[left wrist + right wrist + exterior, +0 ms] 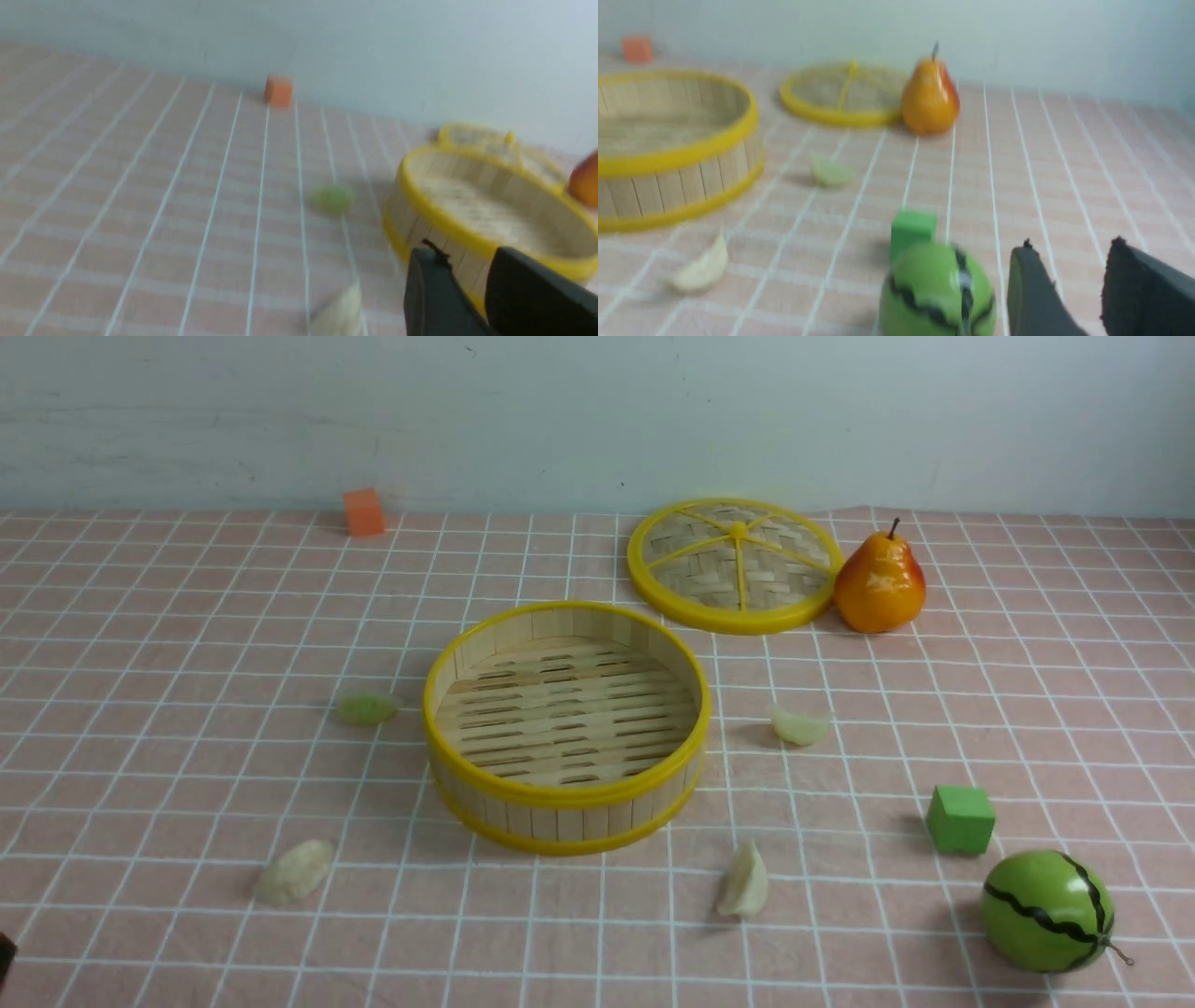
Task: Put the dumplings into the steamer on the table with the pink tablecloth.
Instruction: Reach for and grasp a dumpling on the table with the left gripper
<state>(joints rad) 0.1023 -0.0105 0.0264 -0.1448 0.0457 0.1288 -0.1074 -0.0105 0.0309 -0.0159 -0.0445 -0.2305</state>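
At the middle of the table (pixel 140 644), on the pink cloth (pixel 1027 709), the steamer (pixel 560 796) stands uncovered with its slatted floor bare; all four dumplings lie outside it. Toward the left edge are the green left dumpling (pixel 366 708), near the steamer wall, and the cream near-left dumpling (pixel 293 872), closer to the near edge, its long axis slanting from near-left to far-right. Toward the right edge are the right dumpling (pixel 799 726), near the wall, and the near-right dumpling (pixel 744 882), its long axis running roughly near to far. The left hand (pixel 474 298) has its fingers parted by a narrow gap with nothing between them. The near-left dumpling lies close ahead of it, nearer than the steamer, with open cloth all around. The right hand (pixel 1083 294) is also parted and empty. The melon (pixel 936 289) sits just beside it, with the green cube (pixel 913 226) just past the melon. Judgement: the left hand is better placed, and its likely first pick is the near-left dumpling, gripped across the short axis. The carry must clear the yellow rim. The melon and cube crowd the right hand's way. The lid (pixel 733 565) and pear (pixel 880 583), toward the far edge, are well clear.
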